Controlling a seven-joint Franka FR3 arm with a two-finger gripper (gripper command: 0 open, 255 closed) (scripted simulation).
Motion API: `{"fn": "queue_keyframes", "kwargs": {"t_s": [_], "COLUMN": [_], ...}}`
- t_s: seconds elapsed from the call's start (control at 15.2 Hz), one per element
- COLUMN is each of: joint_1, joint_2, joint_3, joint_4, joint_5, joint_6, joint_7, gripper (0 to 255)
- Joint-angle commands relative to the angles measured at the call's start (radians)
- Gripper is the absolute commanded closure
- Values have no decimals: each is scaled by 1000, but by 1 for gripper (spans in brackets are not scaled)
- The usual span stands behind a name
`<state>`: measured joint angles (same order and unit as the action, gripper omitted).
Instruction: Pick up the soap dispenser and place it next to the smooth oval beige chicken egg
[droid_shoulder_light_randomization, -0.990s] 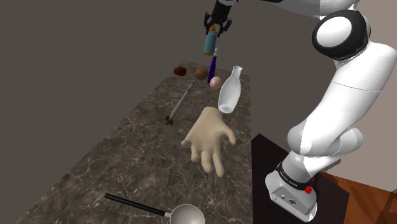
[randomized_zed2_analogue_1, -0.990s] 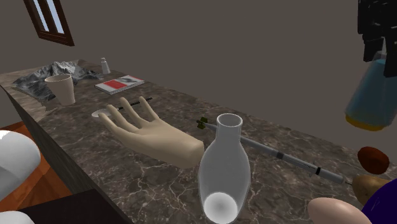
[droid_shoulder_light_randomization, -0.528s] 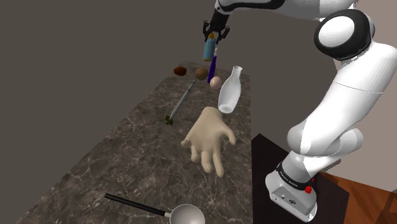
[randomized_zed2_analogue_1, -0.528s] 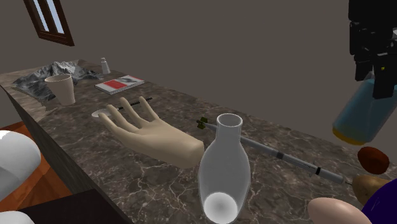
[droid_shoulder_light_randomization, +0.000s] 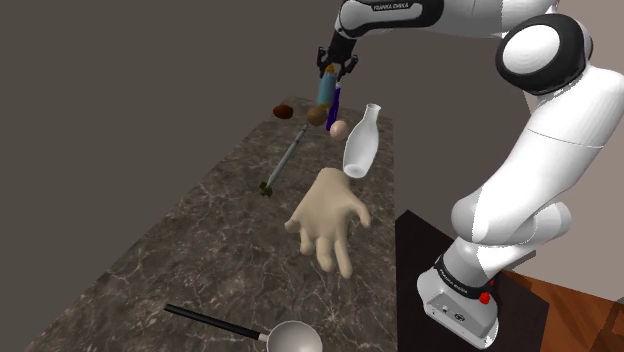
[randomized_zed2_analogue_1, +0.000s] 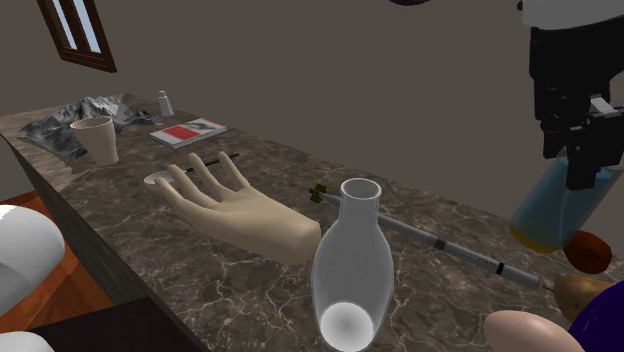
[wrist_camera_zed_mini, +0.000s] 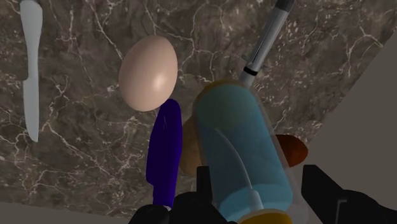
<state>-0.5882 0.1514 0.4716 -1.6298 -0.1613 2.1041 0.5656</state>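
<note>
The hand (wrist_camera_zed_mini: 259, 186) is closed on the soap dispenser (wrist_camera_zed_mini: 238, 140), a pale blue translucent bottle with a yellow base. It is clasped between the black fingers and held over the marbled tabletop (wrist_camera_zed_mini: 76, 165), near the beige egg (wrist_camera_zed_mini: 148, 71). A dark blue object (wrist_camera_zed_mini: 164, 153) is seen just beside the egg, between it and the dispenser. A syringe (wrist_camera_zed_mini: 267, 38) lies near the egg.
</note>
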Motion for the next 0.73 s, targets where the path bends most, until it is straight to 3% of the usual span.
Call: {"fn": "queue_keyframes", "kwargs": {"t_s": [0.0, 0.66], "joint_1": [-3, -4], "joint_2": [-1, 13], "joint_3": [-2, -7], "joint_4": [-28, -145], "joint_5": [0, -20], "joint_6": [28, 157], "joint_7": [0, 21], "gripper": [255, 255]}}
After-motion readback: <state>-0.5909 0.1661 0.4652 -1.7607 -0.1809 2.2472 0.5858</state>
